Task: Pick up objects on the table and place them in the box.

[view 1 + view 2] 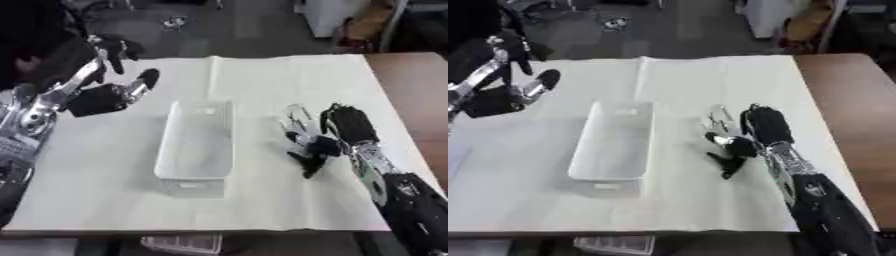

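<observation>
Right hand [337, 135] curls around a small clear, shiny object [297, 120] beside the white plastic box [194, 150]; it should secure that pinch before lifting, I'd say.

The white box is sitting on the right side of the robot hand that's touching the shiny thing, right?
Not quite. The white box sits to the left of that robot hand, the right one, which rests by the shiny clear thing. The left eye view shows this.
</observation>
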